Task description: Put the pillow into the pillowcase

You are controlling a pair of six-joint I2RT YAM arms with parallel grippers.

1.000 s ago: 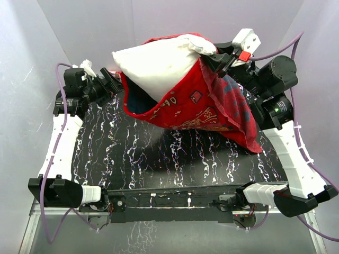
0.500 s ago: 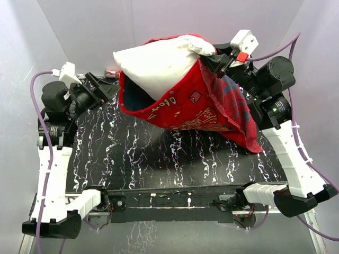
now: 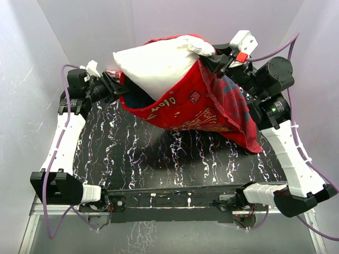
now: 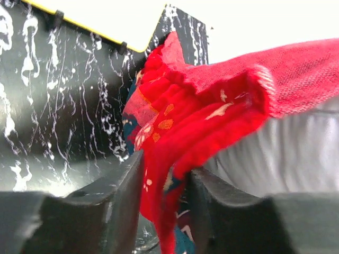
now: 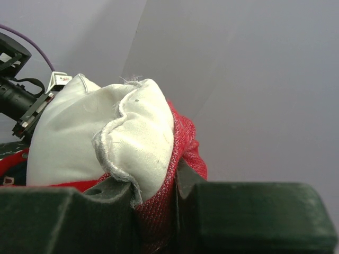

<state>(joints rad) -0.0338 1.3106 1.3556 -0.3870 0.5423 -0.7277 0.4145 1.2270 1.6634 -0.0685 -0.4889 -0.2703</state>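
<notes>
The white pillow (image 3: 159,62) hangs above the table, its lower part inside the red pillowcase (image 3: 201,108) and its upper left part sticking out. My right gripper (image 3: 216,59) is shut on the pillow's corner (image 5: 143,132) together with the pillowcase edge (image 5: 183,145), holding both up at the back right. My left gripper (image 3: 119,84) is at the left rim of the case's mouth. In the left wrist view its jaws pinch the bunched red pillowcase hem (image 4: 175,132), with the pillow (image 4: 286,159) just to the right.
A black white-veined table top (image 3: 159,153) lies under the hanging bundle. Grey walls close in at the back and both sides. A white part of my right arm with a yellow edge (image 4: 100,21) shows over the table in the left wrist view.
My left arm swung out to the left and came back to the case's mouth, and its jaws closed on the red hem. The right arm, pillow and case kept still.
</notes>
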